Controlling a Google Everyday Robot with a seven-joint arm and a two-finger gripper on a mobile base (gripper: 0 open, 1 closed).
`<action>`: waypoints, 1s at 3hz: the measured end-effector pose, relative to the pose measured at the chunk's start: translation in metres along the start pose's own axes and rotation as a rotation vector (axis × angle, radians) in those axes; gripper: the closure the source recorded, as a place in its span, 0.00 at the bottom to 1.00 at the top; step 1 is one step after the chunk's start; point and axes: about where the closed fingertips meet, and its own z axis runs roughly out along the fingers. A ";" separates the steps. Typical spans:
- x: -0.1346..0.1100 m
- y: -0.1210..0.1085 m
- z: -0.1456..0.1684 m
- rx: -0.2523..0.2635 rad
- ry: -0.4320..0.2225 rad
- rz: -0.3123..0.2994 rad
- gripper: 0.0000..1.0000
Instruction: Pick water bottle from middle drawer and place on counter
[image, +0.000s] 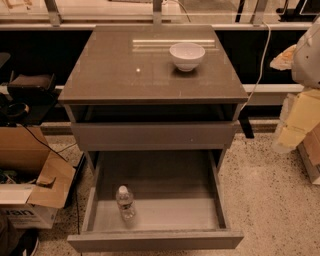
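One water bottle (125, 201) stands upright at the front left of the single open middle drawer (155, 240). One white bowl (187, 55) sits on the counter (120, 75). One gripper (295, 122) hangs at the right edge, well apart from the bottle; it is fully open.

Middle drawer (155, 239) is pulled fully out at the cabinet's base. Water bottle (125, 202) stands on the drawer floor, front left, cap up, near the left wall. Counter (125, 70) carries a white bowl (187, 55), back right. Gripper (294, 126) hangs at the right frame edge, well apart from the cabinet. Cardboard box (31, 187) sits on the floor, left.
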 end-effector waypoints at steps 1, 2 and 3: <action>-0.004 -0.002 0.022 0.003 -0.084 0.028 0.00; -0.011 -0.012 0.053 0.016 -0.167 0.080 0.00; -0.014 -0.016 0.051 0.034 -0.176 0.081 0.00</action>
